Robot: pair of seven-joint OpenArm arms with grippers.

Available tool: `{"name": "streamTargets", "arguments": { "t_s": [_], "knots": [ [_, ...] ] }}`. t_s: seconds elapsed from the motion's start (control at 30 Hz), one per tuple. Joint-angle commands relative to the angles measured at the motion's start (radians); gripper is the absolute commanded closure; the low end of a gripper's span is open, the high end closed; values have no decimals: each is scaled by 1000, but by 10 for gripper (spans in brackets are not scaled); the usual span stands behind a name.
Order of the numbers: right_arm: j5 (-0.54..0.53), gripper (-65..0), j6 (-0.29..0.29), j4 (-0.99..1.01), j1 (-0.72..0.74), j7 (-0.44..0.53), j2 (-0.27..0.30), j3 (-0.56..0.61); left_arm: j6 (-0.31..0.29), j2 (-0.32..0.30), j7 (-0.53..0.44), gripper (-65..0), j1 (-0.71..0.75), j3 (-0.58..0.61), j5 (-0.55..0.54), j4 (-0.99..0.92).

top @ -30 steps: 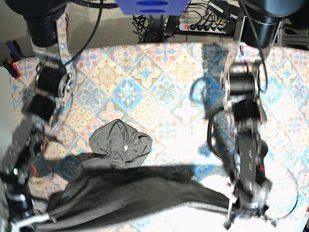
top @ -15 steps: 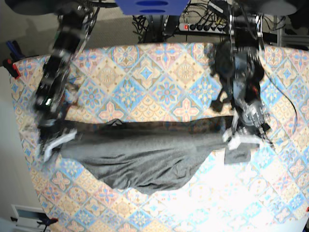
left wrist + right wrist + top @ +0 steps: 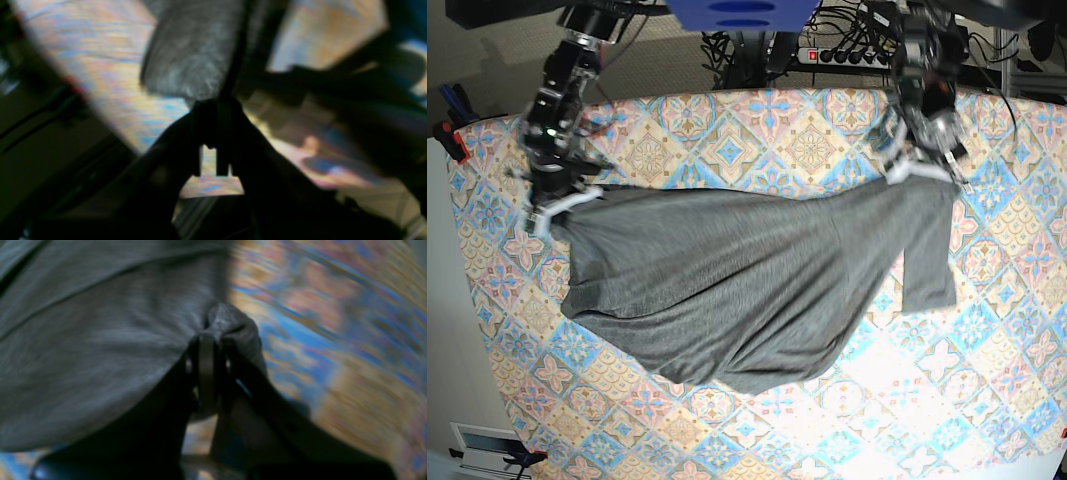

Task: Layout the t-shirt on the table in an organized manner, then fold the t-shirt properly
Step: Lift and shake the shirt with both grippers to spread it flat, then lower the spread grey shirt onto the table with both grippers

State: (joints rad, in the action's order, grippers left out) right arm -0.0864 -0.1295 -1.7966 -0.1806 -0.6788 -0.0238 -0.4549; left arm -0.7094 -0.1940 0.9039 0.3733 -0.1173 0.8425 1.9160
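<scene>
While the t-shirt (image 3: pixel 727 290) is clamped at its upper corners by the left tool (image 3: pixel 914 165) and right tool (image 3: pixel 552 205) and hangs spread over the bench (image 3: pixel 777 130), even tension should be kept so it is lowered flat.

1. Both wrist views smeared with blur; tile pattern of the table (image 3: pixel 333 340) unreadable there.
2. Left gripper (image 3: pixel 217 110) only a dark silhouette; fabric edge between the jaws lost in shadow.
3. T-shirt (image 3: pixel 100 340) cut off by the top and left edges of the right wrist view.
4. Upper arms cropped by the top edge in the base view.
</scene>
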Motion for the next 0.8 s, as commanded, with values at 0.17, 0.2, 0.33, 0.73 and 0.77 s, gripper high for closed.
{"name": "streamTargets", "arguments": {
  "t_s": [0.17,0.2,0.33,0.73,0.77],
  "knots": [
    [-6,0,-5,2,8,18,12,-22,11,26,-47,-28,62,1,37,13],
    [-6,0,-5,16,11,17,12,-22,11,29,-50,-28,77,1,37,12],
    [-6,0,-5,85,11,24,12,-23,11,52,-53,-28,117,21,64,12],
    [-6,0,-5,183,13,26,9,-109,11,46,-53,-28,169,90,137,13],
    [-6,0,-5,183,13,26,9,-109,11,44,-53,-28,175,94,146,13]
  ]
}}
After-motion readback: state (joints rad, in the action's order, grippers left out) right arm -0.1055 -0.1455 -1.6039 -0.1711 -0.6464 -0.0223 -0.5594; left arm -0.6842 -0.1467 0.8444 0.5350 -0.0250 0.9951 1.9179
